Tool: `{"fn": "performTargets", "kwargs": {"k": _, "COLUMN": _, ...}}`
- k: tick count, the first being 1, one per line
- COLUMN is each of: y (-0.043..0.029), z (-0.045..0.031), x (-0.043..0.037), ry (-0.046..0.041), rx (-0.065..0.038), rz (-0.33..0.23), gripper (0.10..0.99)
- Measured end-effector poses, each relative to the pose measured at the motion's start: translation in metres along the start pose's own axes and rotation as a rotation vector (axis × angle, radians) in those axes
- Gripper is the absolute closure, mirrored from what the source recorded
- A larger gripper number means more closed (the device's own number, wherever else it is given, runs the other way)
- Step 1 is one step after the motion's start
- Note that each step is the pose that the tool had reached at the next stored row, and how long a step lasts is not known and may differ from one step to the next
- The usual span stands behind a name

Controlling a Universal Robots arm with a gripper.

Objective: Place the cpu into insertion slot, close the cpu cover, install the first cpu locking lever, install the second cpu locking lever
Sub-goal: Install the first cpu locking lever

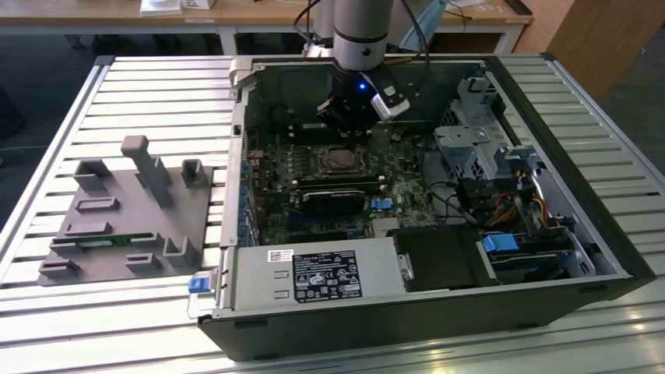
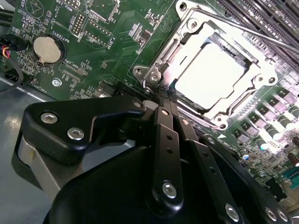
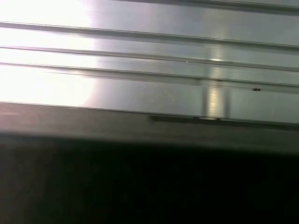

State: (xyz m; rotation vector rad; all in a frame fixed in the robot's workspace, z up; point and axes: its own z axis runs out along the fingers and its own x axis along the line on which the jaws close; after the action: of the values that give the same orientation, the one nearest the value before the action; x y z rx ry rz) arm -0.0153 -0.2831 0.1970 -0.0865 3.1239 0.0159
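Inside the open computer case, the insertion slot (image 1: 338,161) sits on the green board. In the second wrist view the cpu (image 2: 212,74) lies flat in the slot, its pale face showing through the square cut-out. The silver cpu cover (image 2: 187,32) lies down over it. A thin metal lever rod (image 2: 261,38) runs along one side of the socket. My gripper (image 2: 161,95) is shut with its black fingers (image 2: 164,135) pressed together, and their tips are at the cover's corner with the screws. In the exterior view the gripper (image 1: 345,136) hangs just behind the slot.
A grey power supply box (image 1: 311,276) fills the case's front. A black heatsink-like block (image 1: 335,199) lies just in front of the slot. Drive cages and cables (image 1: 478,156) crowd the exterior view's right. A grey fixture (image 1: 124,210) stands on the slatted table (image 3: 140,56).
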Motion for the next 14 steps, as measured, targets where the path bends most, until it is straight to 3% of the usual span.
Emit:
{"fn": "performTargets", "kwargs": {"k": 9, "y": 0.0001, "z": -0.0009, "x": -0.0001, "ry": -0.0013, "rx": -0.016, "rz": 0.0, "gripper": 0.98}}
{"fn": "performTargets", "kwargs": {"k": 14, "y": 0.0001, "z": -0.01, "x": -0.0002, "ry": -0.0008, "rx": -0.015, "rz": 0.0, "gripper": 0.98}}
